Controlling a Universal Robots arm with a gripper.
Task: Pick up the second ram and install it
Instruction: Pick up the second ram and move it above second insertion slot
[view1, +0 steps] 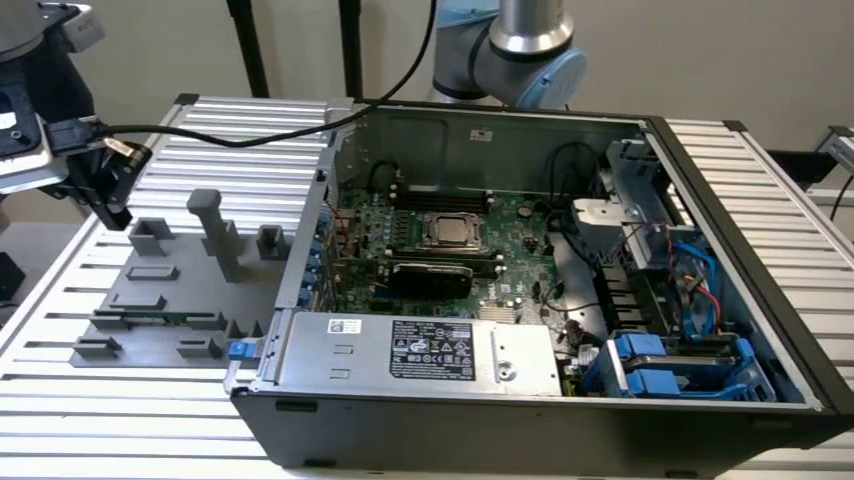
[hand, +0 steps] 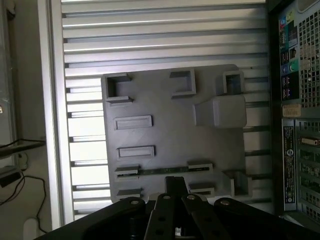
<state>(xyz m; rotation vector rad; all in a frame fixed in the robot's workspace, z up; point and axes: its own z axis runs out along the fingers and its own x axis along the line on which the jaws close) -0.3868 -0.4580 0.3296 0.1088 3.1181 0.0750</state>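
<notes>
A slatted aluminium table (view1: 80, 400) carries an open computer case (view1: 534, 430) and, just beside it on the exterior view's left, a flat grey fixture (view1: 174, 290) with raised pockets and slots. The second ram (view1: 150, 317) sits on edge in a long narrow slot of that fixture, near the fixture's edge closest to the exterior camera, held between two small end brackets. In the wrist view it reads as a thin dark strip (hand: 160, 171) running across the fixture (hand: 170, 125). The gripper (view1: 114, 218) hangs above the fixture's far corner on the exterior view's left, clear of the plate and apart from the stick. In the wrist view the gripper (hand: 172, 182) has its fingers pressed together into one dark tip with nothing between them, and that tip lines up just beside the strip. A tall grey post (view1: 210, 215) rises from the fixture's far side; from the wrist camera it appears as a blocky shape (hand: 220, 111). A black cable (view1: 240, 135) trails over the table's far edge towards the gripper body. Inside the case the green motherboard (view1: 514, 285) lies flat with its processor socket (view1: 454, 232) near the middle, and a silver power supply (view1: 420, 348) with a printed label fills the near wall. The arm (view1: 527, 45) stands behind the case's far wall.
</notes>
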